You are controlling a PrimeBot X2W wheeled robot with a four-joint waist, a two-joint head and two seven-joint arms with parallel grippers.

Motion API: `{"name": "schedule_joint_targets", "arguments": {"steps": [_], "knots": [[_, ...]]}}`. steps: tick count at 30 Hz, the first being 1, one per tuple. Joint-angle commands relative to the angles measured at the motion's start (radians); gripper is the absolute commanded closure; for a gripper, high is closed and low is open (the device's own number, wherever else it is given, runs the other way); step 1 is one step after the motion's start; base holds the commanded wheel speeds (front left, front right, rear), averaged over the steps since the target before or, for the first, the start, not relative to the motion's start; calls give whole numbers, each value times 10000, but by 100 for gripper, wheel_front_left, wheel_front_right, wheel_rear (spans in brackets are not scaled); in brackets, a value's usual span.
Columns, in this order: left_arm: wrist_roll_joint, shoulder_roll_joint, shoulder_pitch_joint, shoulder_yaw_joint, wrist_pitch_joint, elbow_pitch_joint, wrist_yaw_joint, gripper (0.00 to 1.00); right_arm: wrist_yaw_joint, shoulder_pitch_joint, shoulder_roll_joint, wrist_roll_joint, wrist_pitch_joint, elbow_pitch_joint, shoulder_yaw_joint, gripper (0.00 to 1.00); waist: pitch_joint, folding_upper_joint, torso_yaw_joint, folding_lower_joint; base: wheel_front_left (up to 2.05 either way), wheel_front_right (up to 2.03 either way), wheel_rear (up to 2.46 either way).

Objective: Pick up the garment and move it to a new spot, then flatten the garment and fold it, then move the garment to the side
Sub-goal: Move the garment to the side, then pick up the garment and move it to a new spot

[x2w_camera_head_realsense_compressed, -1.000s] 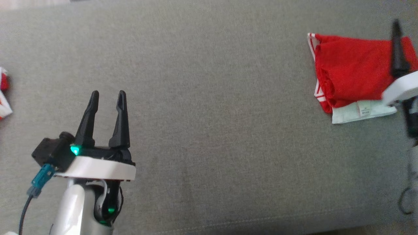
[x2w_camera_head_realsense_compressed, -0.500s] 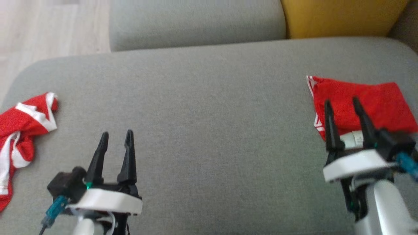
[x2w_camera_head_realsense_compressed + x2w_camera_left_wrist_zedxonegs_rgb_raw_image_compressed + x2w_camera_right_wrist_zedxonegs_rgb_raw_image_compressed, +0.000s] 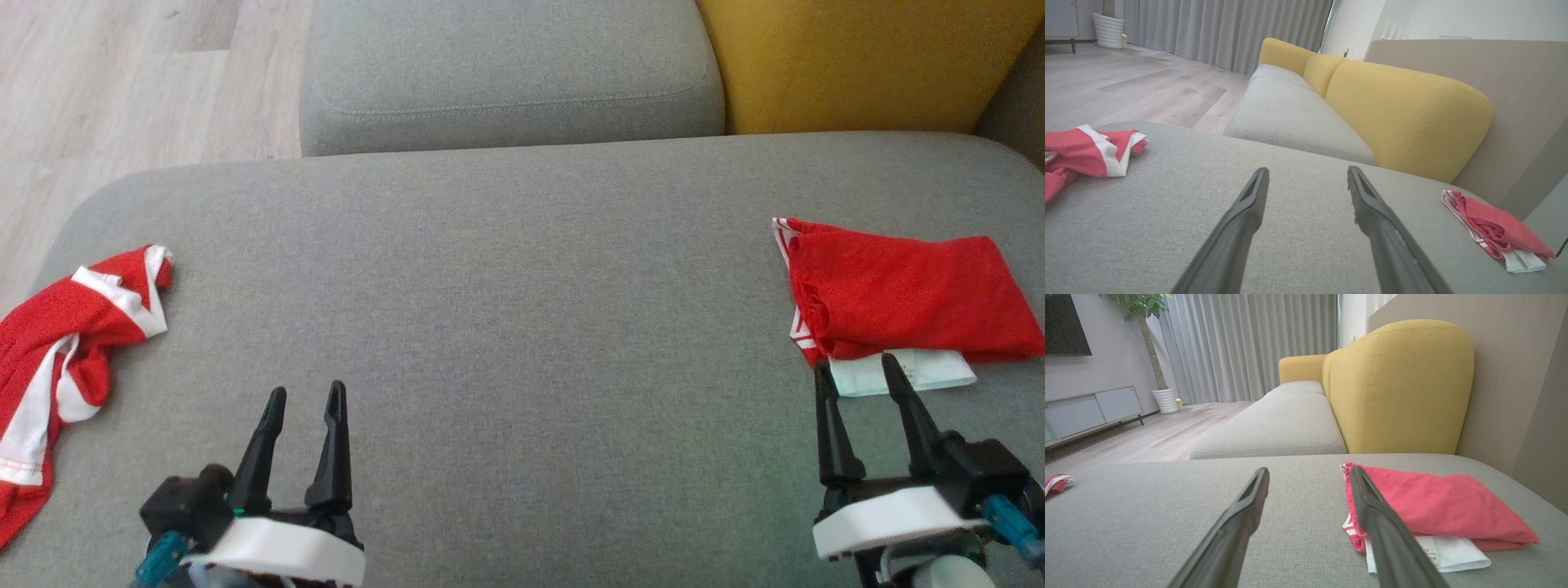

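Plainly, left gripper [image 3: 307, 390] and right gripper [image 3: 854, 364] spread jaws wide, empty; garment [image 3: 906, 286] label [image 3: 1431, 550] print illegible.

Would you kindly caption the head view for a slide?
Open left gripper and right gripper above grey cushion; folded garment right, crumpled garment left.

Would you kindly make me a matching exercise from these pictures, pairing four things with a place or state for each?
Things
1. folded garment
2. crumpled garment
3. yellow cushion
4. left hand

Place or state
A. open and empty
B. at the left edge of the grey seat
C. on the right side of the seat
D. beyond the seat's far edge, on the right

Pairs: 1-C, 2-B, 3-D, 4-A
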Motion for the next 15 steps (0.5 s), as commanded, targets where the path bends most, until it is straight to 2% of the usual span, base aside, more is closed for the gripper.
{"name": "schedule_joint_targets", "arguments": {"steps": [1, 7, 15], "knots": [[79, 54, -339, 267, -120, -266, 25, 0, 65, -254, -32, -89, -176, -281, 187, 0, 9, -1, -16, 1, 0, 0, 0], [258, 54, -340, 294, -120, -170, 227, 0, 65, -153, -31, -45, -358, -140, 222, 0, 59, -1, -112, 1, 0, 0, 0], [226, 54, -407, 372, -120, -124, 223, 0, 65, -219, -30, 45, -412, -36, 319, 0, 108, -1, -165, 1, 0, 0, 0]]}}
